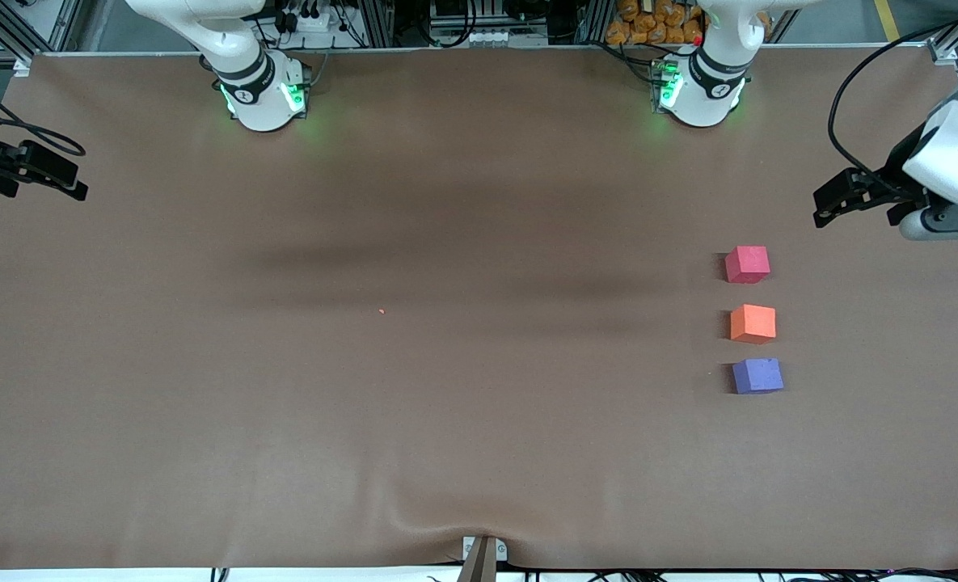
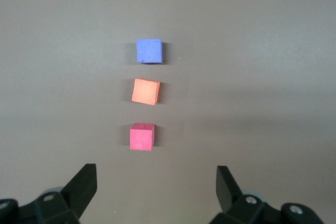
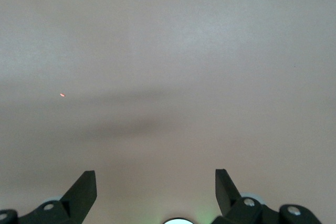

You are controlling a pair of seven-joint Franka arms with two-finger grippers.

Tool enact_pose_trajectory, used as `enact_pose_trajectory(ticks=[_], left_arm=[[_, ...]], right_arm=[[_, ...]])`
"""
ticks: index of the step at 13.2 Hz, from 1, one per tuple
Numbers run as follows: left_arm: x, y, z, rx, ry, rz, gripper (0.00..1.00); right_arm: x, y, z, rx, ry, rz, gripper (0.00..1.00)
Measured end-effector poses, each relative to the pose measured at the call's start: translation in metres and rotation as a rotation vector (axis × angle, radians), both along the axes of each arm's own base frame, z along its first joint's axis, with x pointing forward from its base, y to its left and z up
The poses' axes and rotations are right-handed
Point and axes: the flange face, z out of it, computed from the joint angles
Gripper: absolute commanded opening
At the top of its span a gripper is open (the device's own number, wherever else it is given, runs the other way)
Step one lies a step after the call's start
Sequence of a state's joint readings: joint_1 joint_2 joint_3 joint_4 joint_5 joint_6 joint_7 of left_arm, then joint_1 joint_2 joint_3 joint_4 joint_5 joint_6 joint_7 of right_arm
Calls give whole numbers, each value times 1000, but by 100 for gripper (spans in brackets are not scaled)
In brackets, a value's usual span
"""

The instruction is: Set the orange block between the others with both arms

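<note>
Brown cloth covers the whole surface, and at the right of the front frame three cubes sit in a short column, apart from one another: the pinkish-red cube uppermost, the orange block between, and the purple cube lowest. At that frame's right edge the left claw hangs open and empty above the pinkish-red cube. At the left edge the right claw waits over bare cloth, likewise spread wide, with a tiny orange speck near mid-frame.
</note>
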State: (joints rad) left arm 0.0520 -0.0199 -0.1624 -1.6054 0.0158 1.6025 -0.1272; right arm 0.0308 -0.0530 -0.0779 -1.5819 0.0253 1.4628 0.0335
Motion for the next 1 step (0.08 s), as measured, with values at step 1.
enact_pose_trajectory(ticks=[1], left_arm=[[-1,0,3,0,-3,-1,100]], right_arm=[[0,0,0,0,0,0,100]])
